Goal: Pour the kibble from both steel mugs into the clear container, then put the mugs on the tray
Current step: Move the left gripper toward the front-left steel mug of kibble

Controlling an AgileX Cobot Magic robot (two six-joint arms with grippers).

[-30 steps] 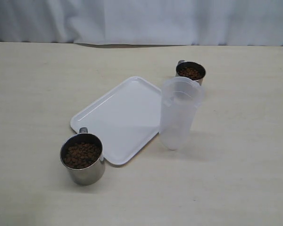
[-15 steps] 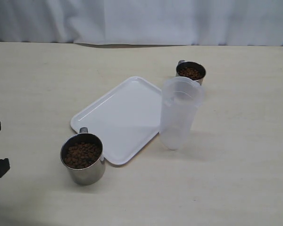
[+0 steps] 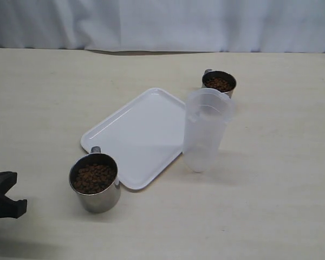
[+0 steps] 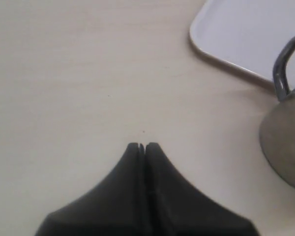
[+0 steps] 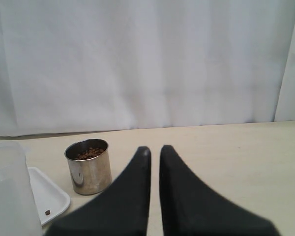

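While left claw (image 4: 142,146), right claw (image 5: 155,149) pressed together, steel mugs (image 3: 100,200) (image 5: 90,172) hold kibble (image 3: 93,177)

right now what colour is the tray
The tray is plain white, clearest in the exterior view.

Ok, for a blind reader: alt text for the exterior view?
A steel mug of kibble stands beside a white tray on a table; a second mug stands behind a clear container. The left gripper shows at lower left.

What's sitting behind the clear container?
A steel mug of kibble stands behind the clear container. Its rim, handle and pellets show; the container covers much of its lower wall.
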